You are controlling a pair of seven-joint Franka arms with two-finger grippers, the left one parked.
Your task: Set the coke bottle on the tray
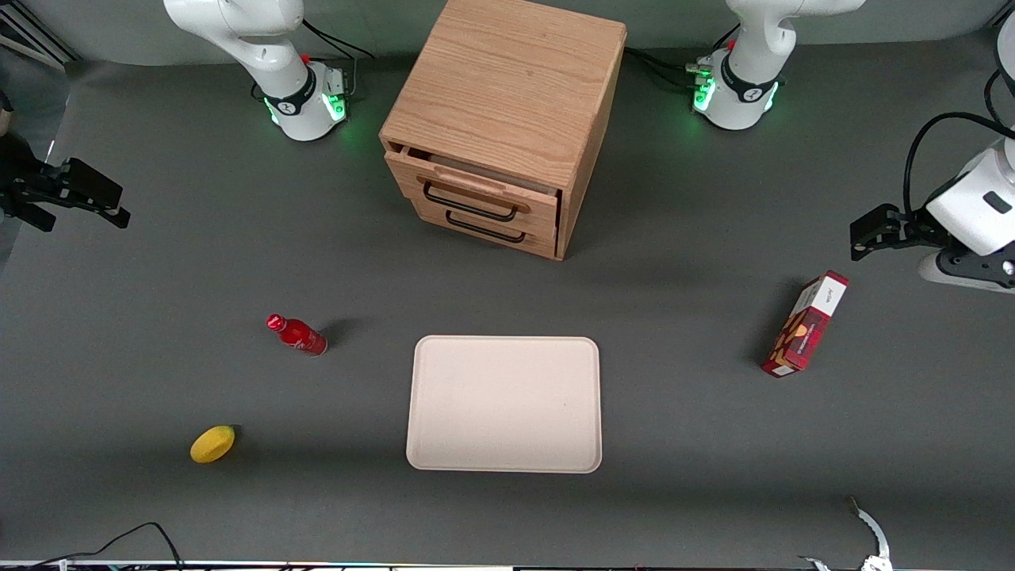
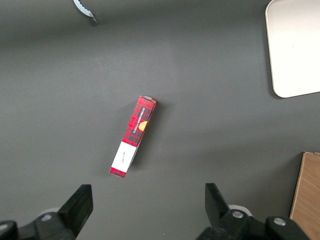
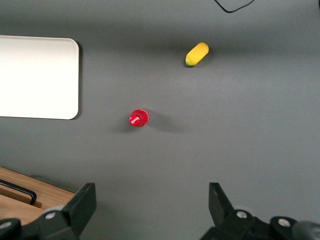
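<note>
With its fingers spread, the black two-finger gripper (image 1: 119, 214) hangs high, well apart from the small glossy red coke bottle (image 1: 297, 335), so it should descend centred over the red cap, straddling the narrow neck before closing, then carry it to the cream rectangular tray (image 1: 428, 444).

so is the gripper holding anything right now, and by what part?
Nothing. The gripper is open, up above the table, and the coke bottle stands untouched on the table beside the tray.

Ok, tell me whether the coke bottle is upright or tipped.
Upright: the coke bottle shows cap-on under the open end effector, standing on the table.
</note>
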